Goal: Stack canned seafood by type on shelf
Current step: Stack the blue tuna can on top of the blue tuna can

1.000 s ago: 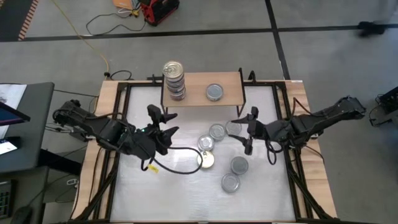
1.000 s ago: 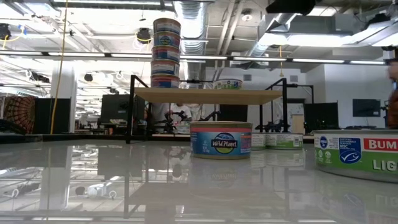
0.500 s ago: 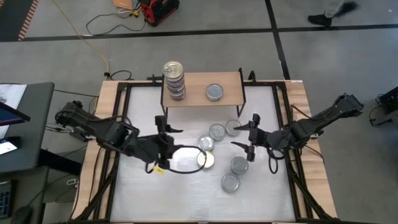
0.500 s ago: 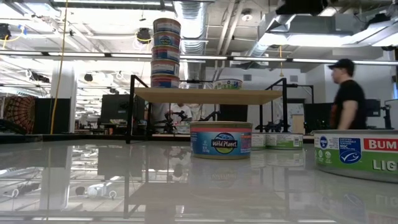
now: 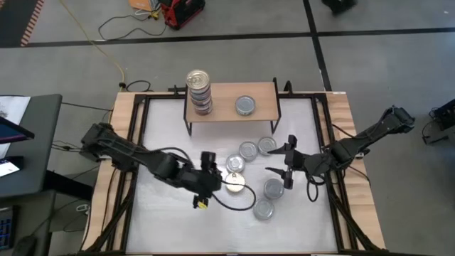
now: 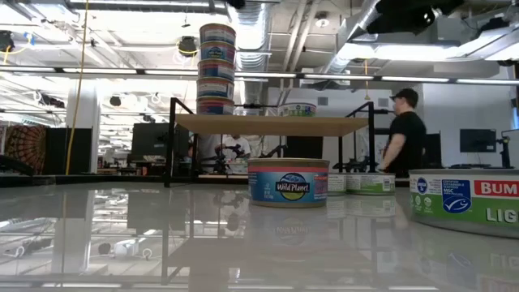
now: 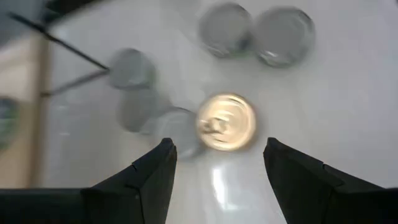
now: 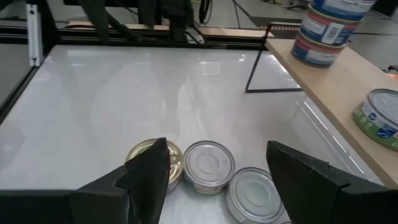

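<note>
My left arm stretched from table's left edge toward centre, well above table (image 5: 142, 220). Left gripper (image 5: 207, 179) at mid-table, fingers (image 7: 152, 180) spread apart, nothing between them. My right arm reaches in from table's right edge, elbow raised near right rail. Right gripper (image 5: 284, 160) right of centre, pointing toward left arm, fingers (image 8: 149, 171) apart, holding nothing. Both wrists roughly level. Grippers near each other, not touching.

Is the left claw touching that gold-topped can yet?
Apart. The left wrist view shows the left gripper open, white table visible between its fingers and the gold-lidded can.
</note>
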Robot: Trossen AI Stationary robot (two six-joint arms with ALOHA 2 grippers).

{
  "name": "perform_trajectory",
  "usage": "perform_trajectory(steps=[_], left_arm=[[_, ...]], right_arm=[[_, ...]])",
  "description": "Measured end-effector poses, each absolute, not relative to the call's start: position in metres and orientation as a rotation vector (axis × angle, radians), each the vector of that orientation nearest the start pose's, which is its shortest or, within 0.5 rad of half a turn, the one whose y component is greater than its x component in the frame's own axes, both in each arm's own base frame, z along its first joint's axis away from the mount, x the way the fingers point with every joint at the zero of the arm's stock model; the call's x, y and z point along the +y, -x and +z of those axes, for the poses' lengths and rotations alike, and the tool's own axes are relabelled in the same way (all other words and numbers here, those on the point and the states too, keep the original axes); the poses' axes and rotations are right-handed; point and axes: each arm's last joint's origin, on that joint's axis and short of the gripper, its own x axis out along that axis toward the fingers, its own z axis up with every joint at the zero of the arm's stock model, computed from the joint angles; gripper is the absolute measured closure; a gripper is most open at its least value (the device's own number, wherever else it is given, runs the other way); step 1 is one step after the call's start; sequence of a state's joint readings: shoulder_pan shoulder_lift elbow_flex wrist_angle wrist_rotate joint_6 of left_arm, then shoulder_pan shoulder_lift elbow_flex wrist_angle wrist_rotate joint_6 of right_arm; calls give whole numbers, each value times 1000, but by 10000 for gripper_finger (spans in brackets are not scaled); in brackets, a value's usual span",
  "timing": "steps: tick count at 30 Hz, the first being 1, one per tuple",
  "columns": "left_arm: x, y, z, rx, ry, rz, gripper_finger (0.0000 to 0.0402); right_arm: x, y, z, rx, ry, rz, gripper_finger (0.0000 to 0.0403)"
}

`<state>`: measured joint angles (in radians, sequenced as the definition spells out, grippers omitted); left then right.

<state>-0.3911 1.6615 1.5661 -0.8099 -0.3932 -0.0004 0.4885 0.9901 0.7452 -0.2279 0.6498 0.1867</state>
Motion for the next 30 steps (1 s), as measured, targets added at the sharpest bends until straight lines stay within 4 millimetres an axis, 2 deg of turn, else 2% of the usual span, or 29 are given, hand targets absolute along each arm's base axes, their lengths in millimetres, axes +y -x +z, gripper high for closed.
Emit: perform_trajectory(steps=[13, 19, 23, 30], left_arm=[[-91, -384, 282, 898, -219, -98, 171], [-93, -403, 246, 859, -227, -150, 171], [-91, -402, 220, 779, -212, -179, 171], [-65, -375, 202, 687, -113, -111, 171]], right_arm=[[84, -188, 276, 431, 73, -190, 112], [87, -185, 273, 463, 75, -180, 112], [90, -181, 273, 474, 81, -161, 112], [92, -175, 278, 440, 61, -143, 112]])
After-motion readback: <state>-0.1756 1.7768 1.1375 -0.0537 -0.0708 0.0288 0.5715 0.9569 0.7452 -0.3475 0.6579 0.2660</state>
